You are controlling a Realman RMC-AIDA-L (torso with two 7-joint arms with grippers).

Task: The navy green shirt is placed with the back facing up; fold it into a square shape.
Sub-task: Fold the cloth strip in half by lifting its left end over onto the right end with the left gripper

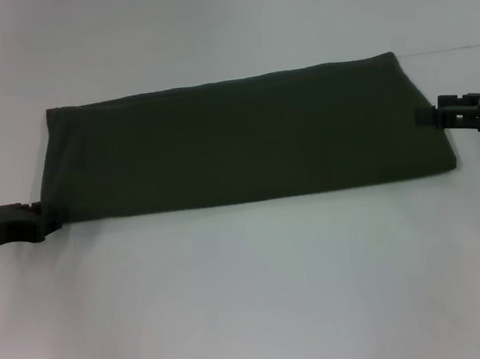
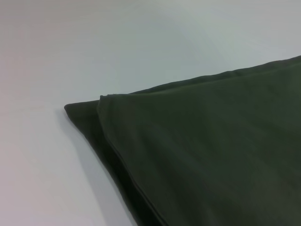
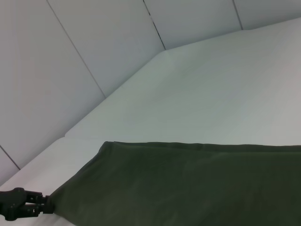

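The navy green shirt (image 1: 244, 140) lies folded long, both short edges at end effectors.

Head camera looks forward and down from above on the white table (image 1: 254, 299), left-wrist camera sits close over the corner of the dark olive-green folded cotton shirt (image 2: 211, 155) near its own pincer, and right-wrist camera faces across that shared shirt toward the black left gripper (image 3: 44, 207).

Smooth, plain white flat surface (image 1: 254, 299). Lying directly on it: one dark olive-green cotton shirt (image 1: 244, 140), folded into a long flat band.
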